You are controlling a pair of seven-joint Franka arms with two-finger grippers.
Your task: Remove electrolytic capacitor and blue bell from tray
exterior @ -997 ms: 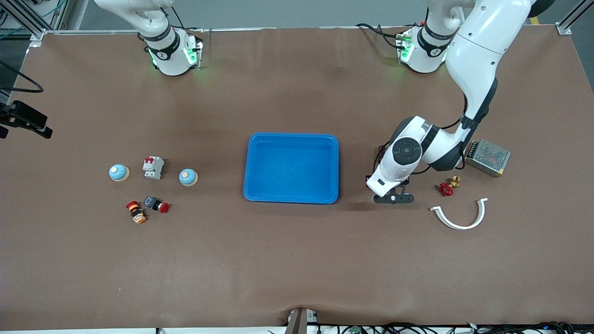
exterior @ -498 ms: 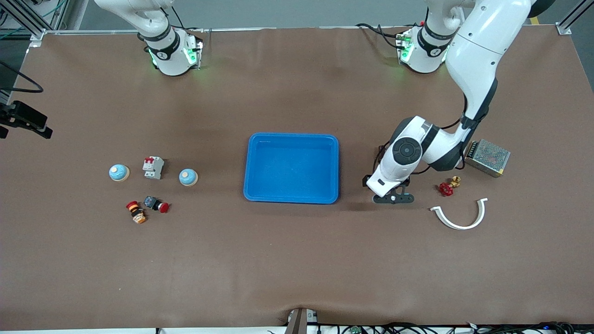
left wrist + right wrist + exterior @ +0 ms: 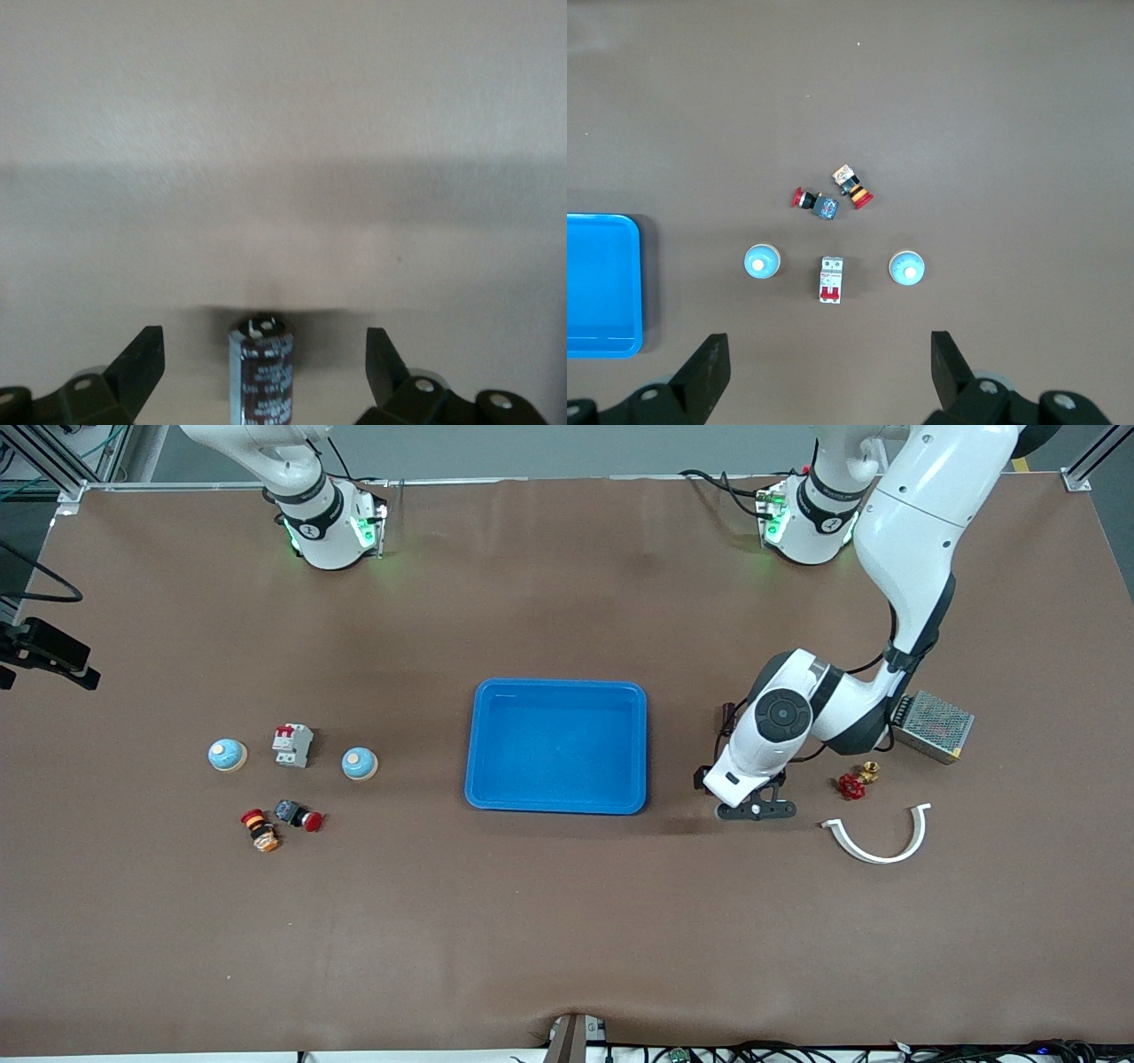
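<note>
A dark cylindrical capacitor (image 3: 262, 367) lies on its side on the brown table between the fingers of my left gripper (image 3: 263, 365), with a gap on each side. The left gripper (image 3: 754, 811) is open and low at the table, beside the blue tray (image 3: 556, 688) toward the left arm's end. It hides the capacitor in the front view. Two blue bells (image 3: 228, 755) (image 3: 360, 763) stand toward the right arm's end. My right gripper (image 3: 829, 367) is open and empty, high above the bells (image 3: 763, 262) (image 3: 906, 268), and waits.
A circuit breaker (image 3: 292, 744) stands between the bells, with two push buttons (image 3: 298, 815) (image 3: 260, 830) nearer the camera. A red valve (image 3: 854, 783), a white curved piece (image 3: 877, 841) and a metal mesh box (image 3: 932, 725) lie near the left gripper.
My left gripper has opened wider around the capacitor. The right arm and the things on the table have not moved.
</note>
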